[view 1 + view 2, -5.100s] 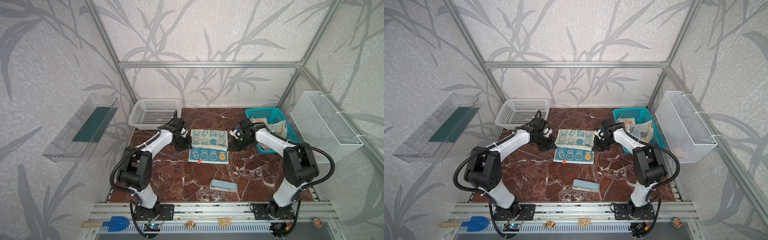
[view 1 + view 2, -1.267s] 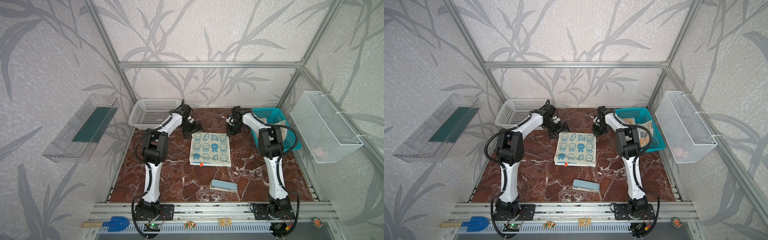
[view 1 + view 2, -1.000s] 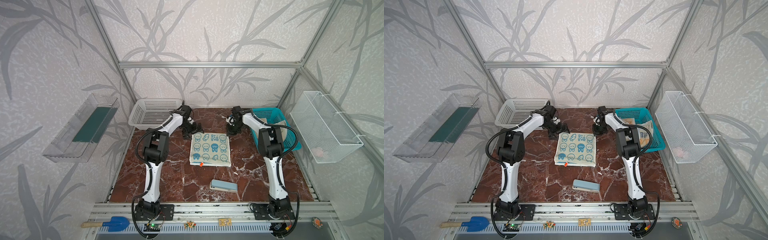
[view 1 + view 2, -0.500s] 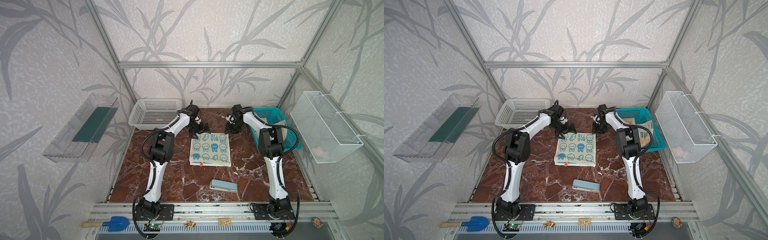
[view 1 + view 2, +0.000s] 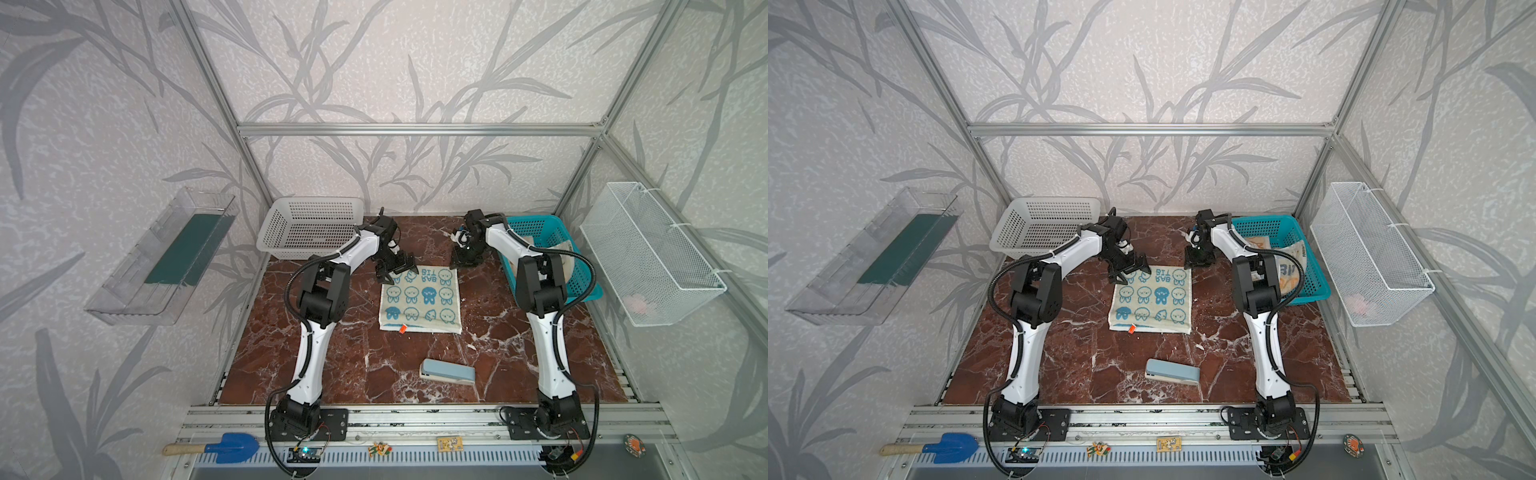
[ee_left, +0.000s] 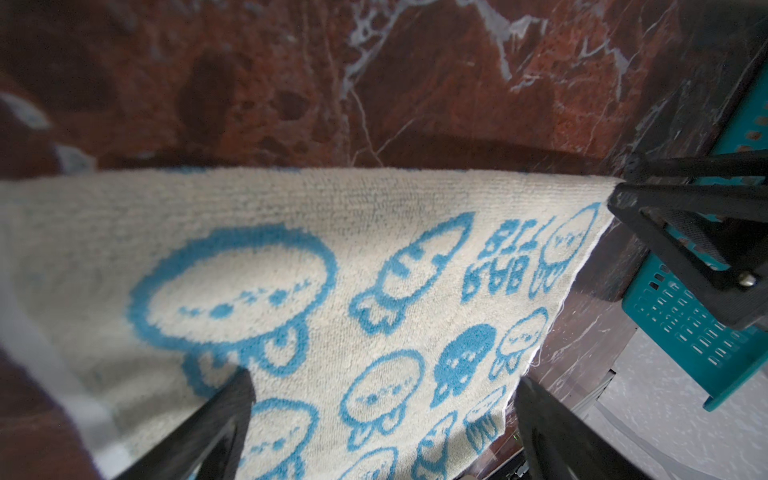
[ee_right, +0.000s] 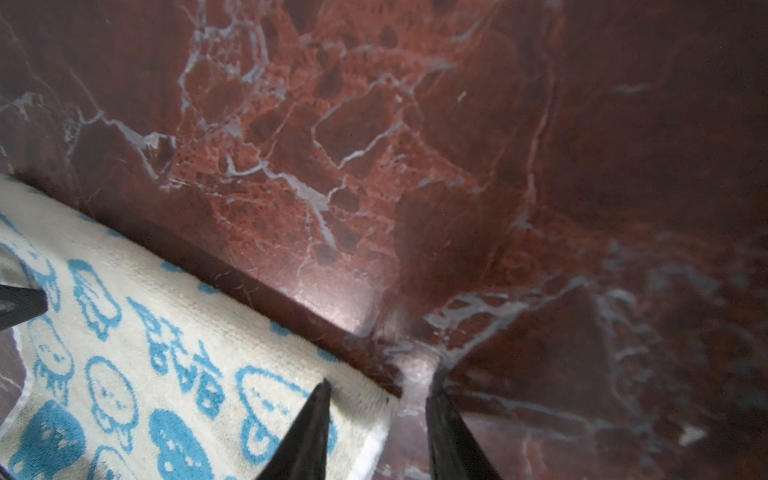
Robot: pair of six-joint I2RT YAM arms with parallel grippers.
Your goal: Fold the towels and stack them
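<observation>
Red-brown marble tabletop (image 5: 353,361) inside leaf-papered walls carries one flat cream-and-blue towel (image 5: 420,297) at its middle, two baskets, white (image 5: 311,226) and teal (image 5: 1312,286), and one pale blue block (image 5: 448,371). More towels (image 5: 1287,266) lie crumpled in the teal basket, their number unclear. At the flat towel's far corners, the left gripper (image 5: 395,269) is spread wide and the right gripper (image 5: 466,262) narrowly parted, neither holding anything.

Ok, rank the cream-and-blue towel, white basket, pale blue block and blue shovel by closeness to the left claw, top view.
From the left claw:
1. Cream-and-blue towel, just beneath it, centre.
2. White basket, back left corner.
3. Pale blue block, toward the front, right of centre.
4. Blue shovel, far front left.
</observation>
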